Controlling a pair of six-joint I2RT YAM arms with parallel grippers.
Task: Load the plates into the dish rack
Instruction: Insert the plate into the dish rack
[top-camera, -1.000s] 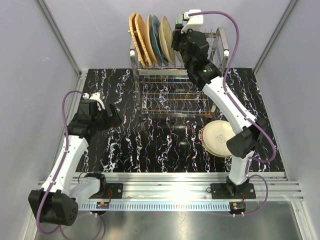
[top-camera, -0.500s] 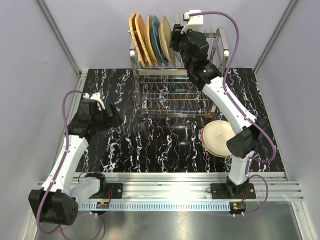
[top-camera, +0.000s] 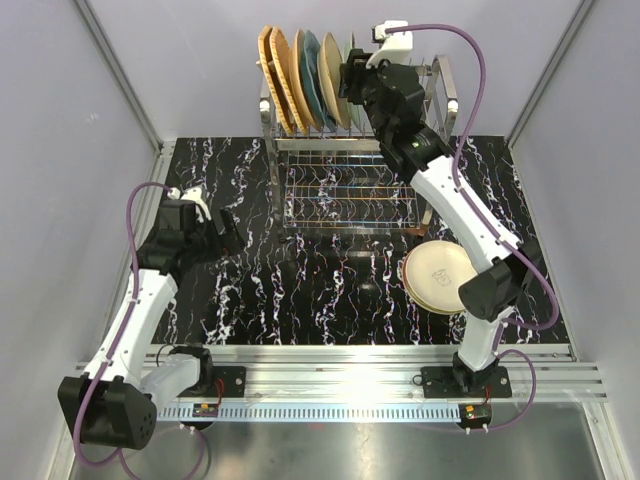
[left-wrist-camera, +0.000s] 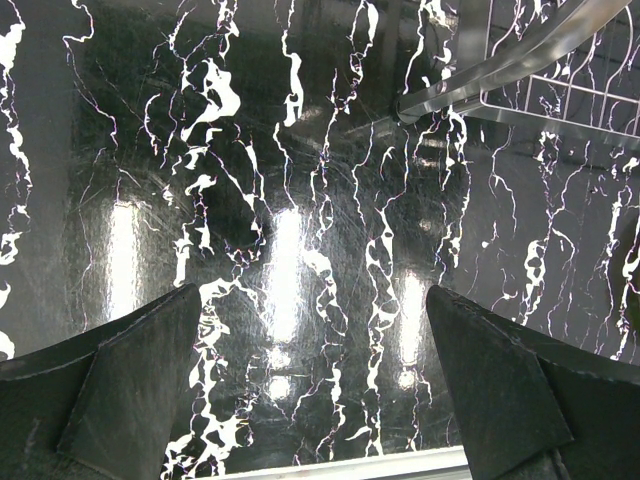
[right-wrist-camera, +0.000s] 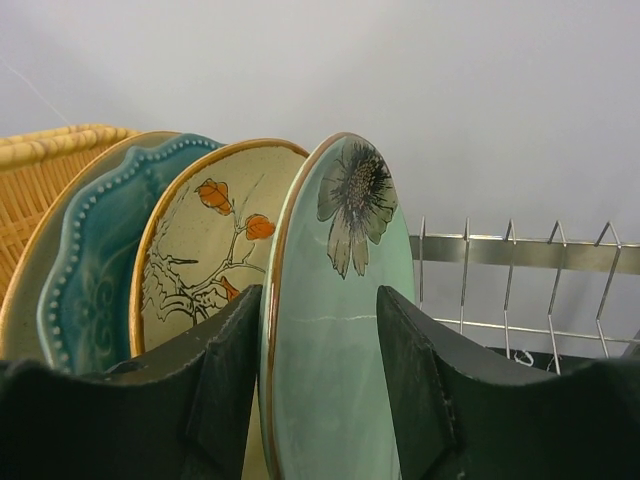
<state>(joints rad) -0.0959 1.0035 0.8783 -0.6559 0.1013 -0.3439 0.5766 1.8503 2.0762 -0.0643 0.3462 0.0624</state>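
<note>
1. My left arm is bent and sits low on my left side.
2. My left gripper (top-camera: 222, 232) points down, and its two fingers (left-wrist-camera: 130, 390) are spread wide with nothing between them.
3. My right arm is stretched long, far back and up high.
4. My right gripper (top-camera: 347, 82) has its fingers (right-wrist-camera: 225, 380) apart, one on each side of a plate (right-wrist-camera: 340, 330).
5. I cannot tell if these fingers press on it.

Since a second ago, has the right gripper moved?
Yes, slightly: the right gripper, straddling the green plate, has edged right, toward the right-hand post of the rack.
</note>
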